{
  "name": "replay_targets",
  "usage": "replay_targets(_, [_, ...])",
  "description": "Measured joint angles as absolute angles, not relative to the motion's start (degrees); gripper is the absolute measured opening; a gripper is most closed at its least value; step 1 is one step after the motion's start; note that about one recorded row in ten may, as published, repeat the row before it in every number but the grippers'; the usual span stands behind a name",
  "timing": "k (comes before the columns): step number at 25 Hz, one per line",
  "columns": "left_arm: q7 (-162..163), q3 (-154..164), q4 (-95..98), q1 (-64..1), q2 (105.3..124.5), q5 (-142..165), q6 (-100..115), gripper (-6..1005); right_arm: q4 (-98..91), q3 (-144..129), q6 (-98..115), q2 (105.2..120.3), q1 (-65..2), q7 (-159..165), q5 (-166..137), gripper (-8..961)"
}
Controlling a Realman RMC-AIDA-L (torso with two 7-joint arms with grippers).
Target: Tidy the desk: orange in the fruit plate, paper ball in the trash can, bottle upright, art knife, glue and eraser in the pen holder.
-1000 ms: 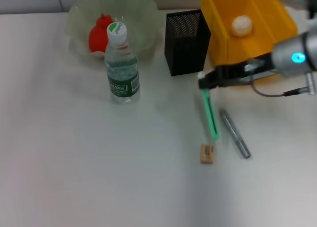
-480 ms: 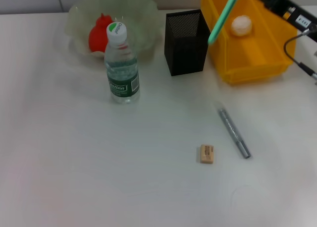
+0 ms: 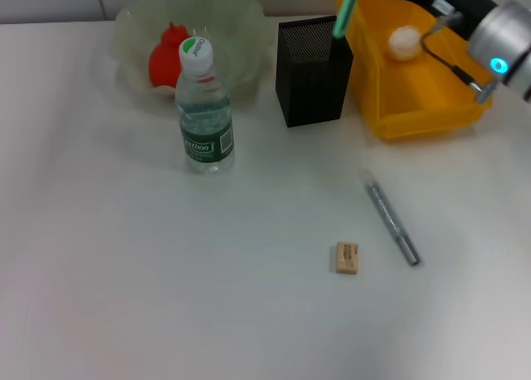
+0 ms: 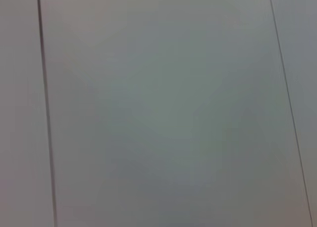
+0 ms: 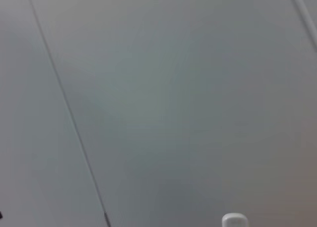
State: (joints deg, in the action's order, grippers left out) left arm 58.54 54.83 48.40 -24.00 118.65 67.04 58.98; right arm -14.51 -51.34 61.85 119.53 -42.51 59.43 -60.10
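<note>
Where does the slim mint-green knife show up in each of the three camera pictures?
Head view: the slim mint-green art knife hangs steeply at the top, its lower tip over the black mesh pen holder, beside the bright yellow trash can.
Left wrist view: not in it; only plain grey panels.
Right wrist view: not in it; only grey panels.
Shared landmark: none; the wrist views show no desk items.

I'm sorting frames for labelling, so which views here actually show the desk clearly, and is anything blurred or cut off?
Head view: evenly lit, soft shadows; bottle, eraser and glue are readable, while the art knife above the pen holder is cut off by the top edge. Left wrist view: only a blank panelled surface. Right wrist view: the same, nothing of the desk.
</note>
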Motion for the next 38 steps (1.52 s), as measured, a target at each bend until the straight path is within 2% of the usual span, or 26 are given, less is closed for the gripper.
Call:
replay_targets(6, [58.2, 54.5, 46.7, -23.8, 118.65, 66.7, 60.4, 773, -14.2, -55.2, 57.3, 119.54, -45.9, 59.2, -60.2, 180])
replay_targets(18, [55.8, 55.0, 45.0, -22.8, 118.66, 64.5, 63.2, 773, -12.4, -56.6, 55.5, 119.83, -46.4, 54.0, -59.8, 179])
replay_targets(38, [55.8, 55.0, 44.1, -22.3, 118.65, 64.5, 64.5, 773, -8.8, -56.7, 56.7, 119.89, -46.6, 52.3, -59.7, 237])
